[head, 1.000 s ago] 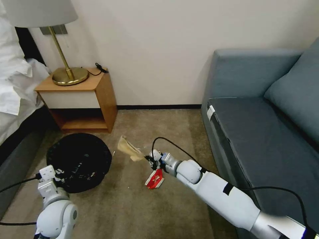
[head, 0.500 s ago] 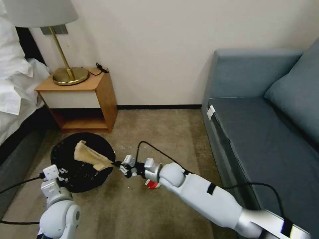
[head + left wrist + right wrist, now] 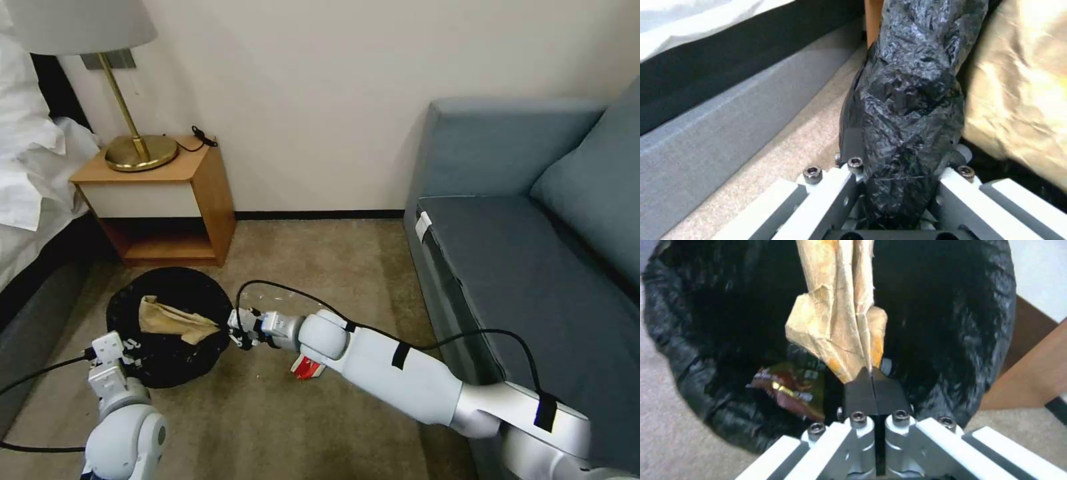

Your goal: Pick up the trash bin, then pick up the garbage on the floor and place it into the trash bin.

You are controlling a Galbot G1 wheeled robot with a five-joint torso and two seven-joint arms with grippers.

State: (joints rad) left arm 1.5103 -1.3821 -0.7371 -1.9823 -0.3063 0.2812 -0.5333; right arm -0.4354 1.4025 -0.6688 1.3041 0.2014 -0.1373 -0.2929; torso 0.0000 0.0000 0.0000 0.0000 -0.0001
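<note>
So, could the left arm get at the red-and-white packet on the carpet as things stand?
Probably not: the left gripper is shut on the trash bin rim, and the right arm lies across the red-and-white packet.

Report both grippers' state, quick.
Left gripper: shut on the trash bin's bag-lined rim.
Right gripper: shut on the tan paper wad, holding it over the bin's opening.

crinkled glossy black plastic bin liner [image 3: 170, 303], creased matt tan paper wad [image 3: 842, 323]; rough beige carpet [image 3: 320, 267], smooth wooden nightstand [image 3: 170, 200]
</note>
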